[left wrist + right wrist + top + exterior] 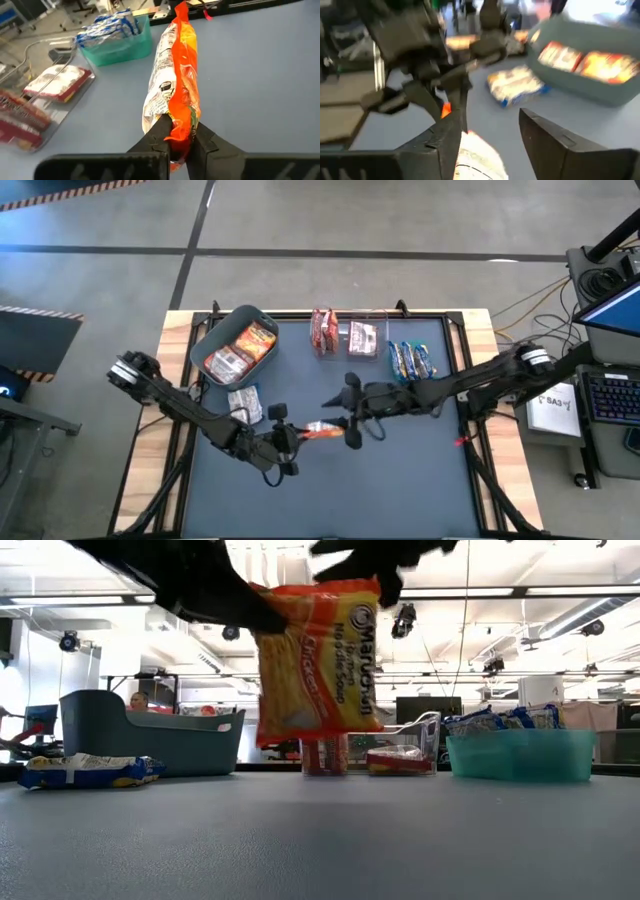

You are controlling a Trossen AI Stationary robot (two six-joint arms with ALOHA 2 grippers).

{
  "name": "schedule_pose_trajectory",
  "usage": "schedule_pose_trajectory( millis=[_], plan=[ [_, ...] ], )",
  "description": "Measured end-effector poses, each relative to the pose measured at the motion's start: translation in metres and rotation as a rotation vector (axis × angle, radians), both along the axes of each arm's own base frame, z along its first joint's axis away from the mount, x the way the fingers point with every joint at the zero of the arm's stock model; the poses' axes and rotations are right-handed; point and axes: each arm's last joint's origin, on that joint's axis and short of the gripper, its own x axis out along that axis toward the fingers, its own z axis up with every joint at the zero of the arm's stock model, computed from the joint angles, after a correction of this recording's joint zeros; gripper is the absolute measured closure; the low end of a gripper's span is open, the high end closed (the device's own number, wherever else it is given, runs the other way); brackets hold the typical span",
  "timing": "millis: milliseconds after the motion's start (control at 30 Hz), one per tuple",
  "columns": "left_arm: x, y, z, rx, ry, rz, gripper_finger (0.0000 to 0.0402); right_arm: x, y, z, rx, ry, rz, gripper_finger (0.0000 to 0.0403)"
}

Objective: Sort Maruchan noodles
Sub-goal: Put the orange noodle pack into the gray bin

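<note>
In the high view the left gripper and right gripper meet at mid-table, an orange noodle packet stretched between them; the low view shows that packet hanging above the table; in the left wrist view the left fingers clench its end; in the right wrist view the right jaws stand parted beside the packet.

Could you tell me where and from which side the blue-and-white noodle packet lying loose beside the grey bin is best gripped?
Probably by a short edge, from straight above. The blue-and-white packet lies flat on the table, close to the grey bin, so a side approach looks cramped there. The left gripper is nearest but is shut on the orange packet.
</note>
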Motion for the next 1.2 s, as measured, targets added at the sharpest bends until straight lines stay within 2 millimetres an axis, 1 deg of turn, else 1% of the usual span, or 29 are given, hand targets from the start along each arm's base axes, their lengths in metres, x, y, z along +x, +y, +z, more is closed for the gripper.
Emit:
schedule_pose_trajectory(
  millis=[100,200,267,333,433,567,733,900,1000,1200],
  plan=[
    [-0.009,0.005,0.011,-0.022,0.002,0.037,0.0394,-0.013,-0.004,0.019,-0.018,-0.058,-0.018,0.0207],
    [-0.021,0.013,0.030,-0.037,-0.023,0.080,0.0390,-0.026,-0.006,0.034,-0.029,-0.109,-0.013,0.0202],
    [-0.032,0.021,0.042,-0.028,-0.034,0.119,0.0390,-0.032,-0.008,0.040,-0.041,-0.135,-0.011,0.0203],
    [-0.044,0.029,0.053,-0.023,-0.039,0.165,0.0390,-0.035,-0.009,0.041,-0.053,-0.142,-0.020,0.0206],
    [-0.063,0.043,0.069,-0.010,-0.072,0.258,0.0390,-0.038,-0.009,0.037,-0.072,-0.126,-0.016,0.0208],
    [-0.087,0.065,0.083,-0.024,-0.089,0.369,0.0391,-0.041,-0.010,0.032,-0.092,-0.130,-0.012,0.0209],
    [-0.111,0.093,0.089,-0.056,-0.071,0.499,0.0391,-0.042,-0.010,0.020,-0.126,-0.121,-0.002,0.0209],
    [-0.126,0.113,0.097,-0.071,-0.100,0.600,0.0391,-0.046,-0.012,0.013,-0.144,-0.103,-0.001,0.0209],
    [-0.136,0.124,0.098,-0.068,-0.087,0.657,0.0391,-0.050,-0.017,0.016,-0.143,-0.119,-0.015,0.0209],
    [-0.160,0.150,0.096,-0.078,-0.049,0.857,0.0391,-0.058,-0.032,0.029,-0.168,-0.164,-0.056,0.0209]
  ],
)
